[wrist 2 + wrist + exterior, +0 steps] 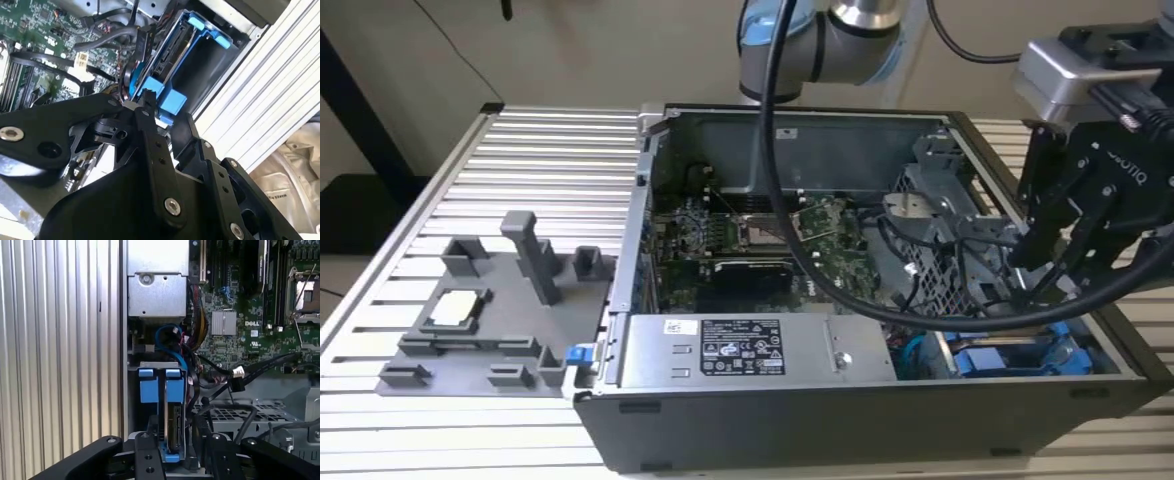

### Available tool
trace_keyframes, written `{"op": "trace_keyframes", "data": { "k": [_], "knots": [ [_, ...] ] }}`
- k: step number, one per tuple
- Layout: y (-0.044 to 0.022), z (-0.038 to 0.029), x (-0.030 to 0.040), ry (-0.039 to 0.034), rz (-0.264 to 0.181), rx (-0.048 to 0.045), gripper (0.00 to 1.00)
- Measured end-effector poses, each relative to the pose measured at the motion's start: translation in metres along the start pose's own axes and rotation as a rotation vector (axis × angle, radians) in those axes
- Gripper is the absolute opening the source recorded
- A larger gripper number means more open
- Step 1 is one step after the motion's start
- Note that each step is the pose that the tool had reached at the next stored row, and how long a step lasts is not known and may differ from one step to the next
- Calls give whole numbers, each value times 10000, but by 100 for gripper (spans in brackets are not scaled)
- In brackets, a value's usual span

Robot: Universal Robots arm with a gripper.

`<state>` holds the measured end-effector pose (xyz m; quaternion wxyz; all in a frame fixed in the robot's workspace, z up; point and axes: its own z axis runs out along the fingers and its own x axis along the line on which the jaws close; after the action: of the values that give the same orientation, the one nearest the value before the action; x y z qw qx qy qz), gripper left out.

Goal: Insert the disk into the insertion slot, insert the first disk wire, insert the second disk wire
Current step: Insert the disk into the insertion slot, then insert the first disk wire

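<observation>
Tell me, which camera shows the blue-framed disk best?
The first wrist view: the disk stands edge-on, its blue tabs clear. The second wrist view shows it slanted and partly covered; the exterior view shows blue plastic low in the case.

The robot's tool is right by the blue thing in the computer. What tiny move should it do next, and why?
Probably a gentle push straight along the insertion slot. The disk already stands on edge inside it, and the tool sits right at the disk's blue end. I can't tell if the disk is fully in, so a slow little nudge seems safest.
</observation>
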<state>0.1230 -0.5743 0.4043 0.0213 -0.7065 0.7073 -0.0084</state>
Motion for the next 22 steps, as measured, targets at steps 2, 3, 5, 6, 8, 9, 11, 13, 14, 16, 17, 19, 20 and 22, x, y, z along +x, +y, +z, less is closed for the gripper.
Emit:
{"op": "trace_keyframes", "data": {
  "k": [2,3,5,6,8,9,11,13,14,16,17,19,20,22],
  "knots": [
    [0,0,-1,-24,-6,359,41],
    [0,1,-1,-38,-10,544,41],
    [1,0,-3,-60,-18,909,41],
    [1,1,-4,-70,-23,1082,41],
    [1,1,-7,-91,-37,1458,41],
    [2,1,-8,-98,-46,1644,41],
    [5,11,-22,-105,-111,1868,41],
    [5,29,-51,-80,-276,1929,41],
    [6,39,-65,-73,-358,1958,41],
    [7,49,-106,-68,-501,2013,41],
    [7,50,-127,-74,-560,2025,41],
    [11,50,-150,-88,-647,2034,41],
    [19,50,-160,-90,-671,2040,41],
    [41,54,-177,-94,-709,2084,41]
  ]
}}
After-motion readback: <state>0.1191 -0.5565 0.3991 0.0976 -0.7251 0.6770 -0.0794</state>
